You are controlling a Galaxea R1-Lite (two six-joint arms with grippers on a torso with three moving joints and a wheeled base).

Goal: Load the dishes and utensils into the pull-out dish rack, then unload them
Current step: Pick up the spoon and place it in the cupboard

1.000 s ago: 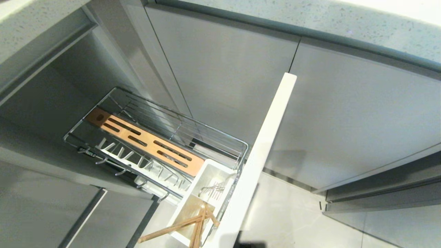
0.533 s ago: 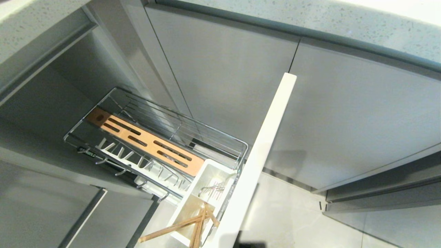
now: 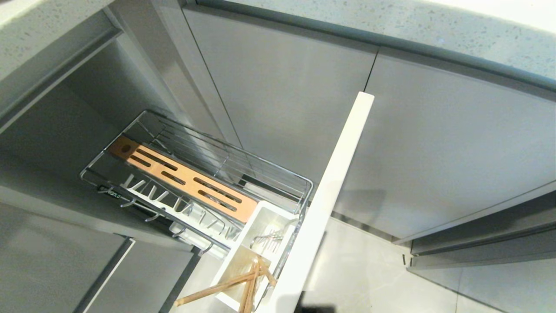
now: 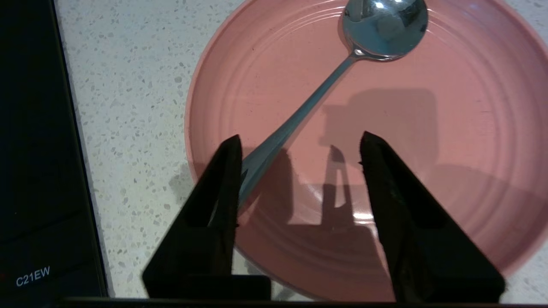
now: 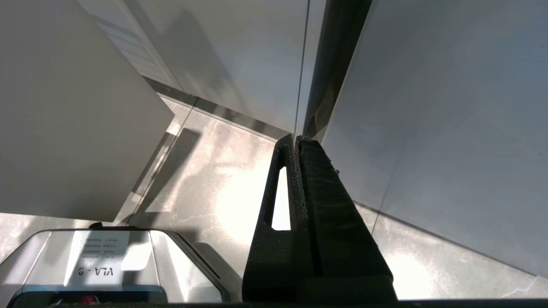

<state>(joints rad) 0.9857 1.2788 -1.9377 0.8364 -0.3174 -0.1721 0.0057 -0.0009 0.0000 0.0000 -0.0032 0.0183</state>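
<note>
My left gripper stands open over the spoon handle on the plate, positioned for pickup; right gripper closed, parked.

The pull-out dish rack is shiny chrome wire, holding a smooth orange-brown wooden board with cut slots and a glossy white plastic tub. Light wooden chopsticks look matt. The pink plate has a satin glaze with faint concentric ridges; the spoon on it is mirror-polished metal. The desk is speckled pale stone. The black fingers look matt and slightly rough.
</note>
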